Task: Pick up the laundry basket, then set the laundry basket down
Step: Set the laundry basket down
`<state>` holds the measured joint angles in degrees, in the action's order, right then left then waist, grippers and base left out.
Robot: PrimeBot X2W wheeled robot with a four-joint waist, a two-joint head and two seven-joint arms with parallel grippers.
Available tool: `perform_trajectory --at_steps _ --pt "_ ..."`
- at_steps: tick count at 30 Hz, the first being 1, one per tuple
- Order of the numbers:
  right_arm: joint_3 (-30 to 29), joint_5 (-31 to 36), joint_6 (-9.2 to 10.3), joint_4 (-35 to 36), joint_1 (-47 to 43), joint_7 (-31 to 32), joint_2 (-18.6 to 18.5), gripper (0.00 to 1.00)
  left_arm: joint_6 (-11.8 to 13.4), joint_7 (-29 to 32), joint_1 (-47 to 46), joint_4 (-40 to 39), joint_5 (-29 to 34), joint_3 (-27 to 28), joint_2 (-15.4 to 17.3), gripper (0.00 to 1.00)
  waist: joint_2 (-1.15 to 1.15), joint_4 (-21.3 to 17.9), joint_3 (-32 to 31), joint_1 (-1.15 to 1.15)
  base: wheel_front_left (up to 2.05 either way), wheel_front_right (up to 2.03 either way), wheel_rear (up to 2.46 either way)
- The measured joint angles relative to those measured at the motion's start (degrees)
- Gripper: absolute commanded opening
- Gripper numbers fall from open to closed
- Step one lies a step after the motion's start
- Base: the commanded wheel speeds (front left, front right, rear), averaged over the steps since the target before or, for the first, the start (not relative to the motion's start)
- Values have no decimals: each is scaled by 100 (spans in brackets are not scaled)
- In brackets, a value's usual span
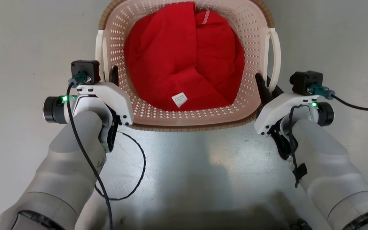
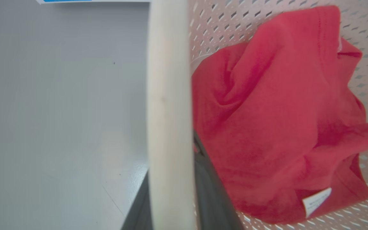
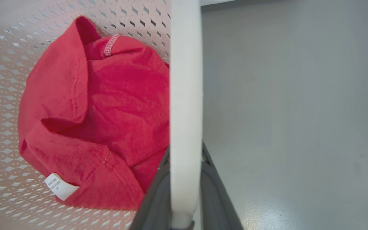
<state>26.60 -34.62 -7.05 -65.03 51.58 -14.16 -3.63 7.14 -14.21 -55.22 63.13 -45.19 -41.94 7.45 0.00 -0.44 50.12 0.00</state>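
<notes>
Between the two grippers, in the head view, sits the basket (image 1: 184, 116), with its near wall just in front of the robot's wrists and a grey floor (image 1: 27, 38) all around it. On its left side the left gripper (image 1: 109, 76) is closed narrowly on the left handle (image 1: 100, 52); one dark finger shows inside the loop, against the perforated wall. In the left wrist view this handle (image 2: 169, 95) runs up between the fingers (image 2: 212, 198), and they press it from both sides. On the other side the right gripper (image 1: 268, 87) is closed in the same way on the right handle (image 1: 276, 54), near its lower end. The right wrist view shows that handle (image 3: 185, 95) standing between the two fingers (image 3: 216, 198). Inside the basket lies a crumpled red cloth (image 1: 177, 57) with a small white label (image 1: 179, 99) near the front. I cannot tell whether the basket rests on the floor or hangs a little above it.
</notes>
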Motion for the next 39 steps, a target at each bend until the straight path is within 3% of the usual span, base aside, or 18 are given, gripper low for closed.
perform_trajectory --at_steps 39 --pt "-353 118 -59 121 270 -152 16 0 7 -16 -338 156 476 483 -55 0 0 7 568 0 0 0 0"
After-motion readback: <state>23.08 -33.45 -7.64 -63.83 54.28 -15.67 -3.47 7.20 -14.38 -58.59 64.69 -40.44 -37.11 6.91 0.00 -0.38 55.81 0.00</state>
